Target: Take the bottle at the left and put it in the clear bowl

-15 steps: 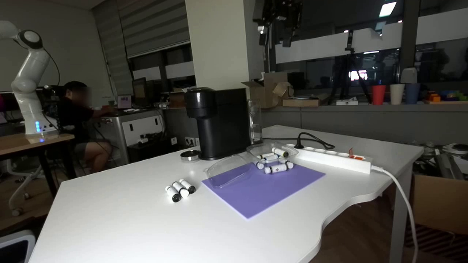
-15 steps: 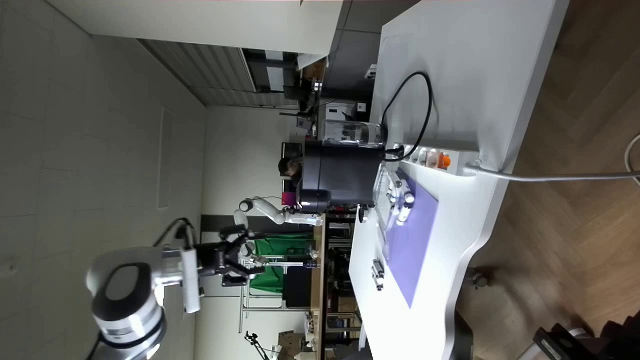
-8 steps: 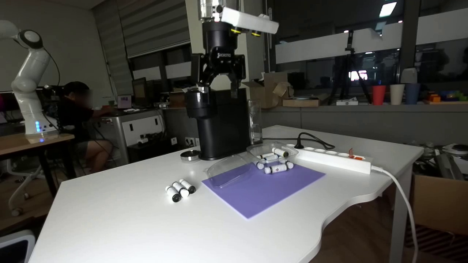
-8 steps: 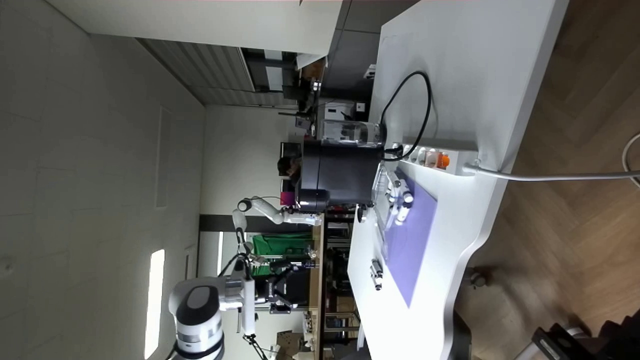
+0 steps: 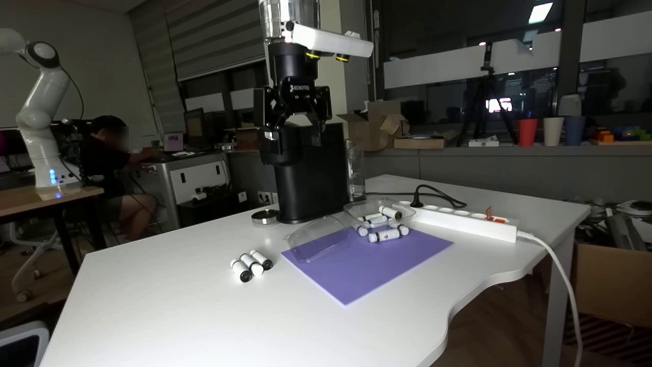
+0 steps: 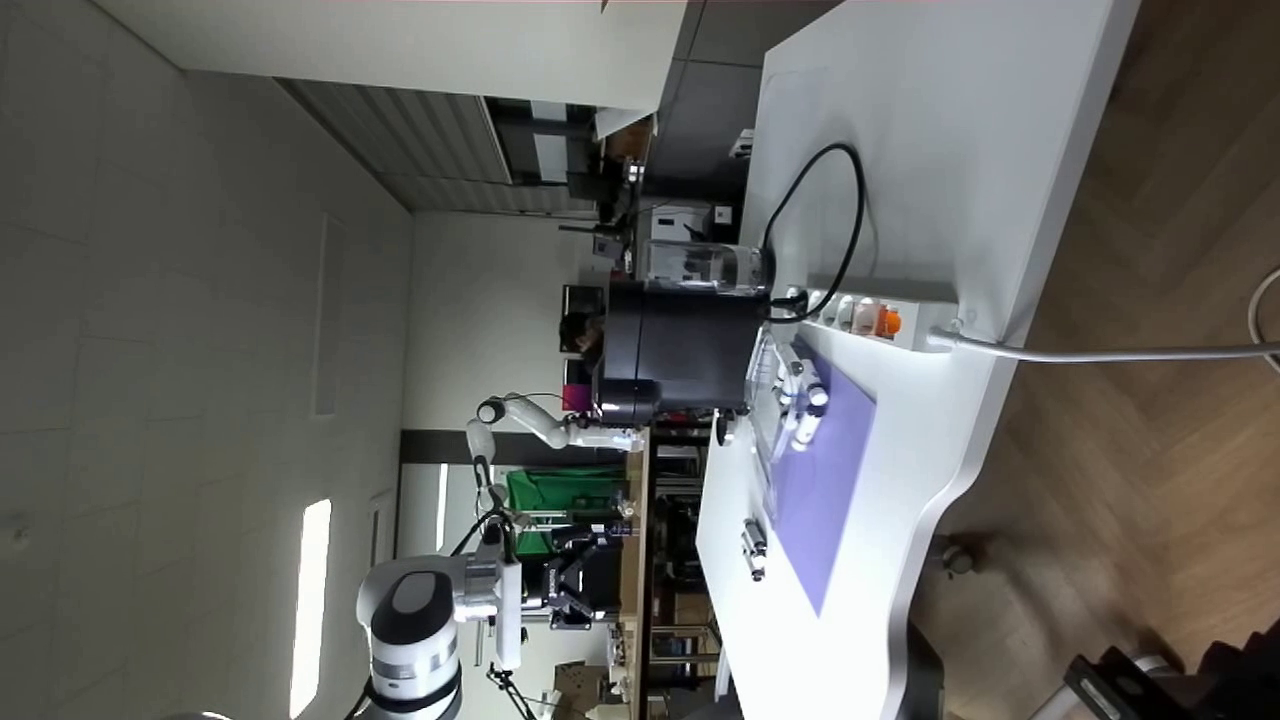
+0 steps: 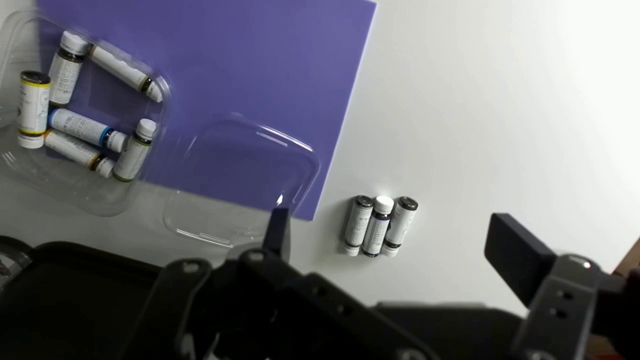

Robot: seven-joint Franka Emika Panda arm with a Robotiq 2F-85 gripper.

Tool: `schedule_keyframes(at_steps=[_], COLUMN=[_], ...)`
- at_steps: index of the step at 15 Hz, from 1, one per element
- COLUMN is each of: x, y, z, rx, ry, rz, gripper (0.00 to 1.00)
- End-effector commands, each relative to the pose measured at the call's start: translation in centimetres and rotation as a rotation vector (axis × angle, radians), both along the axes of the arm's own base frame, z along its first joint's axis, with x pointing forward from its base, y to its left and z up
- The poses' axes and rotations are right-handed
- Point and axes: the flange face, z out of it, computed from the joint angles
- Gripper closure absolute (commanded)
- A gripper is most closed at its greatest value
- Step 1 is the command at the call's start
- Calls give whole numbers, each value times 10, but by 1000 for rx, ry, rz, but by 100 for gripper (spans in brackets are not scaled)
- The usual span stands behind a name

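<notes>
Pre-grasp positioning appeared in hand: the gripper (image 5: 294, 135) hung above the tabletop (image 5: 204, 316), jaws spread wide, holding nothing. The bottle (image 5: 239, 269) lay leftmost of three, inward of the left corner; descent over it was likely next. Toward the far corner, the clear bowl (image 7: 75, 187) held several bottles (image 7: 81, 127).

Dim background, near-white glare on the table (image 5: 173, 316), a bright ceiling light (image 6: 311, 606).
</notes>
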Motion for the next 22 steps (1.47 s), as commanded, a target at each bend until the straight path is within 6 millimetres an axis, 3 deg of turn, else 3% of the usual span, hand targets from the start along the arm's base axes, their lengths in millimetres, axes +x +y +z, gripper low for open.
schedule_keyframes(at_steps=[1, 5, 10, 12, 16, 22], x=[0, 0, 49, 68, 94, 112], y=[0, 0, -14, -10, 15, 56], z=[1, 1, -24, -39, -68, -107], rx=[0, -1, 48, 70, 135, 170], ry=[0, 0, -75, -89, -30, 21], rz=[0, 0, -74, -97, -154, -219], gripper=[0, 0, 0, 0, 0, 0])
